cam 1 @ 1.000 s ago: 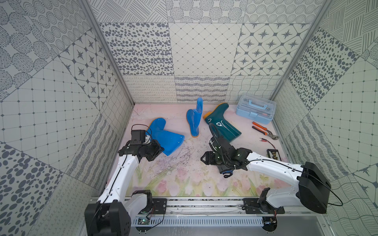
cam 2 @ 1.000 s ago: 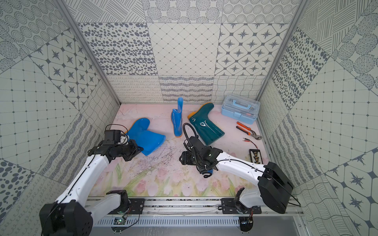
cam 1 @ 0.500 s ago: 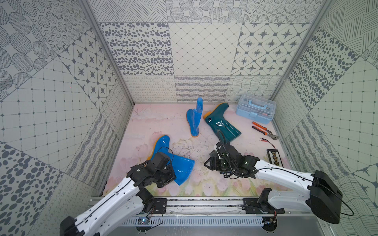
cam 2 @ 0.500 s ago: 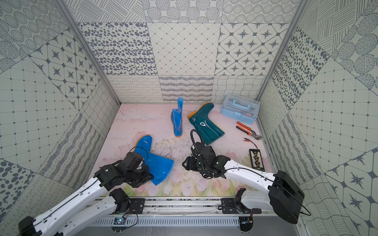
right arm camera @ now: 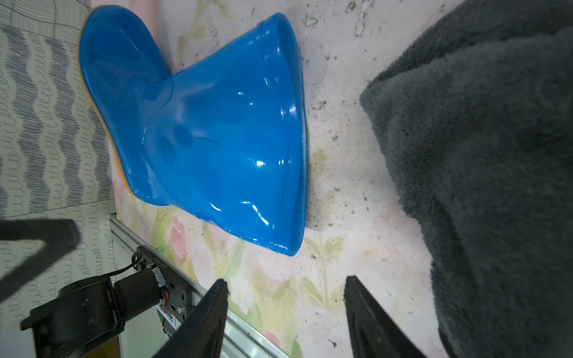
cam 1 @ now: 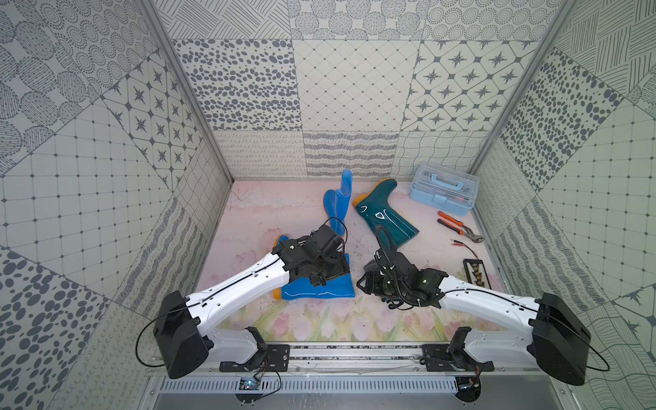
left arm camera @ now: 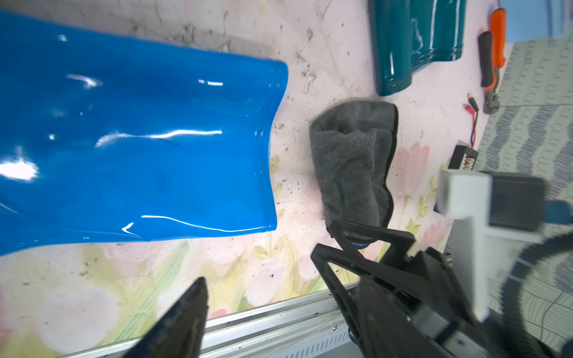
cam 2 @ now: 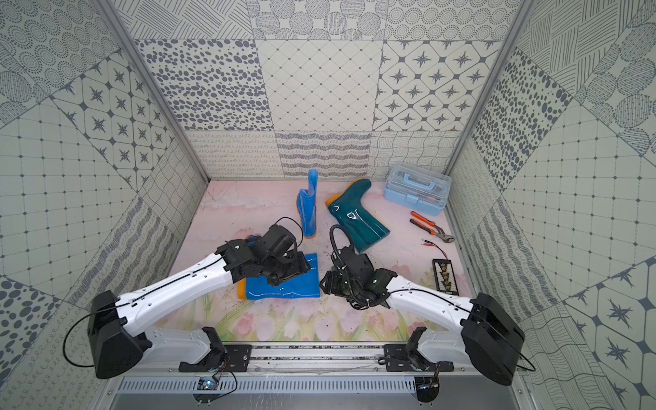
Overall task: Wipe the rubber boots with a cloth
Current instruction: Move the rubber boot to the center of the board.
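In both top views the near blue boot (cam 1: 321,289) lies on its side on the flowered table (cam 1: 269,213), at about seven o'clock from the table's middle. Its orange sole points toward nine o'clock and its shaft mouth toward three. Our left gripper (cam 1: 328,273) hangs over that shaft. Our right gripper (cam 1: 367,285) sits low, just at three o'clock of the boot's mouth. The second blue boot (cam 1: 337,206) is at twelve o'clock and the teal boot (cam 1: 385,222) at one o'clock, both well apart from our grippers. A pale blue toolbox (cam 1: 443,193) stands at two o'clock, with orange-handled pliers (cam 1: 458,227) at its six o'clock.

In the left wrist view we see one of the left gripper's fingers (left arm camera: 186,319) clearly, off the blue shaft and over bare table. The other is a dark blur well to the side. So that gripper is spread wide, with nothing in it. The cloth (left arm camera: 350,161) lies bunched on the table between the blue boot's mouth and the teal boot's mouth, one end reaching the right gripper.

In the right wrist view our two fingers (right arm camera: 214,313) stand apart with only bare table between them, gripping nothing. The cloth (right arm camera: 480,155) lies just beside one finger, apart from the blue boot.
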Controlling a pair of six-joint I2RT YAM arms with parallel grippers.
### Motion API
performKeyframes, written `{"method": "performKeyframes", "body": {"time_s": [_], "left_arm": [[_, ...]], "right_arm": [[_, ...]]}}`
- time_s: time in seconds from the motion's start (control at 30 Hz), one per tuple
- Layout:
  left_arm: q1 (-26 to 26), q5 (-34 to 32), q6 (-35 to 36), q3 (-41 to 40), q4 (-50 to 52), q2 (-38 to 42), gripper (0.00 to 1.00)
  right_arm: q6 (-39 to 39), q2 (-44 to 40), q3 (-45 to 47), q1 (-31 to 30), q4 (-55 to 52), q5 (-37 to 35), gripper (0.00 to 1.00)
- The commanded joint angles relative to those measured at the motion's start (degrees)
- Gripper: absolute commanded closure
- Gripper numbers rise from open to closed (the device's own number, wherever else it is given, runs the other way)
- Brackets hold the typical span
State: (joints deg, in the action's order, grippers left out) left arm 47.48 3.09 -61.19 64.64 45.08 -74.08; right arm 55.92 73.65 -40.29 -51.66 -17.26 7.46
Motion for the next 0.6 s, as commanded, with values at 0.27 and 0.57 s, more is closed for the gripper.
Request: {"method": "performKeyframes", "body": {"time_s": [0.27, 0.57], "left_arm": [[-39.5, 9.7, 33.4, -11.3, 5.5, 5.5, 0.17], [-43.5, 14.3, 35.1, -15.6, -4.1, -6.5, 0.26]], "right_arm": [[-3.0, 16.7, -11.5, 0.7, 3.2, 1.6, 0.33], [-5.0, 26.9, -15.1, 0.9, 4.1, 7.4, 0.37]]}}
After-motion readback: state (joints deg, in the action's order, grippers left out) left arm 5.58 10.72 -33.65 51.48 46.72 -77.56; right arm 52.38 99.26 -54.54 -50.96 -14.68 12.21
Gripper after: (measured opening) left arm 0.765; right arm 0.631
